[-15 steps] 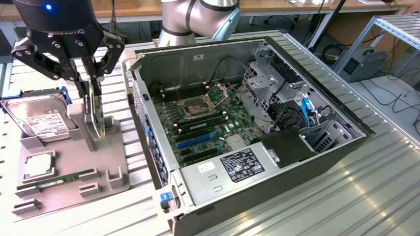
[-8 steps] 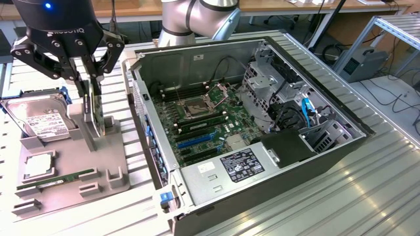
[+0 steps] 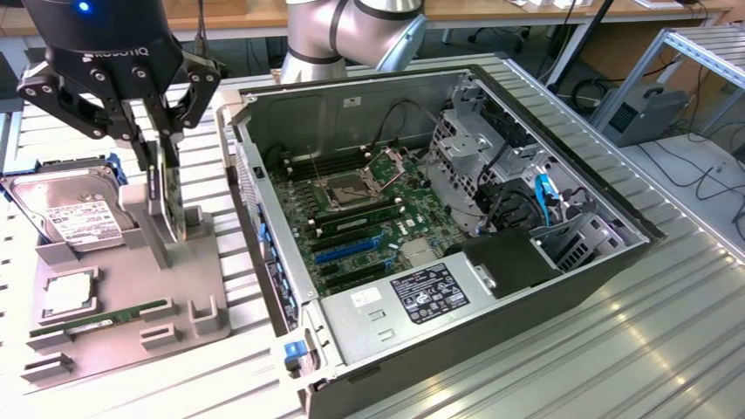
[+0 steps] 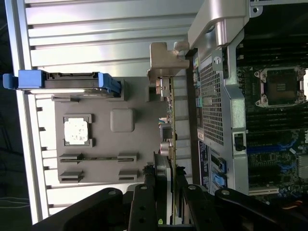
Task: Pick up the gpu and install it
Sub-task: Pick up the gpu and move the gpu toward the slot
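Currently the pick-up is under way and the install has not begun. You have the gripper point(image 3: 160, 166) down over the grey parts tray point(image 3: 128, 336) on the exterior view's left, beside the open computer case point(image 3: 605, 262).

Findings:
- The graphics card point(image 3: 173, 209) stands on edge in an upright slot of that tray. In the wrist view it runs edge-on point(image 4: 172, 125), with its pale metal bracket point(image 4: 166, 62) at the end away from the gripper point(image 4: 171, 197).
- The fingers point(image 4: 161, 192) sit one on each side of the card's upper edge, with no gap visible, so by my reading they are pinching it. The grip looks made.
- The card's lower edge sits in the tray slot, so it has not yet been lifted.
- The hard drive point(image 3: 70, 214), processor chip point(image 3: 68, 292) and memory stick point(image 3: 99, 321) lie in their own tray pockets, apart from the fingers.
- Inside the case, the motherboard point(image 3: 361, 227) is exposed. The blue expansion slots point(image 3: 344, 253) look unoccupied, with no card seated there.

Assessment: you are at an early stage. The approach and grasp appear done. Lifting the card, carrying it across the worktop point(image 3: 582, 367) and seating it in a slot all remain outstanding.
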Robot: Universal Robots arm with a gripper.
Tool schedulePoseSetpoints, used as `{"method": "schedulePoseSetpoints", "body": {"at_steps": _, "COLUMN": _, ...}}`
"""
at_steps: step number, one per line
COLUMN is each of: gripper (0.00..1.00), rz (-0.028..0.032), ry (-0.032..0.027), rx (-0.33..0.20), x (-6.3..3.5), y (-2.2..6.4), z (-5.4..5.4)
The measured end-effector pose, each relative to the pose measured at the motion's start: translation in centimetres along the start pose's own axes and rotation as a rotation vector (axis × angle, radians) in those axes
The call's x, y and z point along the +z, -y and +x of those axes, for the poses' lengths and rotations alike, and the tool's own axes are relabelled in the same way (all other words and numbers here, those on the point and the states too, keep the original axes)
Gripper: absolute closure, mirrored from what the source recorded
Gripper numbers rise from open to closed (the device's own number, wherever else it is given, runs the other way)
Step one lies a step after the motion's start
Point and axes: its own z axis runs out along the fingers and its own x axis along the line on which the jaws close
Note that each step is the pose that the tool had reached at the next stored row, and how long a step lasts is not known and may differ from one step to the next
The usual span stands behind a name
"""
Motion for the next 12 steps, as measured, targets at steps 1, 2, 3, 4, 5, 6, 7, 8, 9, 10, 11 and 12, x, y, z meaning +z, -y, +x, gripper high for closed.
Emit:
{"method": "schedulePoseSetpoints", "body": {"at_steps": 1, "gripper": 0.73, "rz": -0.0001, "ry": 0.0, "rx": 0.0, "x": -0.02, "y": 0.0, "z": 0.0}}
{"method": "schedulePoseSetpoints", "body": {"at_steps": 2, "gripper": 0.73, "rz": 0.0, "ry": 0.0, "rx": 0.0, "x": -0.04, "y": 0.0, "z": 0.0}}
{"method": "schedulePoseSetpoints", "body": {"at_steps": 3, "gripper": 0.73, "rz": 0.0, "ry": 0.0, "rx": 0.0, "x": -0.06, "y": 0.0, "z": 0.0}}
{"method": "schedulePoseSetpoints", "body": {"at_steps": 4, "gripper": 0.73, "rz": 0.0, "ry": 0.0, "rx": 0.0, "x": -0.08, "y": 0.0, "z": 0.0}}
{"method": "schedulePoseSetpoints", "body": {"at_steps": 5, "gripper": 0.73, "rz": 0.0, "ry": 0.0, "rx": 0.0, "x": -0.09, "y": 0.0, "z": 0.0}}
{"method": "schedulePoseSetpoints", "body": {"at_steps": 6, "gripper": 0.73, "rz": 0.0, "ry": 0.0, "rx": 0.0, "x": -0.2, "y": 0.0, "z": -0.01}}
{"method": "schedulePoseSetpoints", "body": {"at_steps": 7, "gripper": 0.73, "rz": 0.0, "ry": 0.0, "rx": 0.0, "x": -0.32, "y": 0.0, "z": -0.01}}
{"method": "schedulePoseSetpoints", "body": {"at_steps": 8, "gripper": 0.73, "rz": 0.0, "ry": 0.0, "rx": 0.0, "x": -0.33, "y": 0.0, "z": -0.01}}
{"method": "schedulePoseSetpoints", "body": {"at_steps": 9, "gripper": 0.73, "rz": 0.0, "ry": 0.0, "rx": 0.0, "x": -0.35, "y": 0.0, "z": -0.01}}
{"method": "schedulePoseSetpoints", "body": {"at_steps": 10, "gripper": 0.73, "rz": 0.0, "ry": 0.0, "rx": 0.0, "x": -0.37, "y": 0.0, "z": -0.01}}
{"method": "schedulePoseSetpoints", "body": {"at_steps": 11, "gripper": 0.73, "rz": 0.0, "ry": 0.0, "rx": 0.0, "x": -0.39, "y": 0.0, "z": -0.01}}
{"method": "schedulePoseSetpoints", "body": {"at_steps": 12, "gripper": 0.73, "rz": 0.0, "ry": 0.0001, "rx": 0.0, "x": -0.39, "y": 0.0, "z": -0.01}}
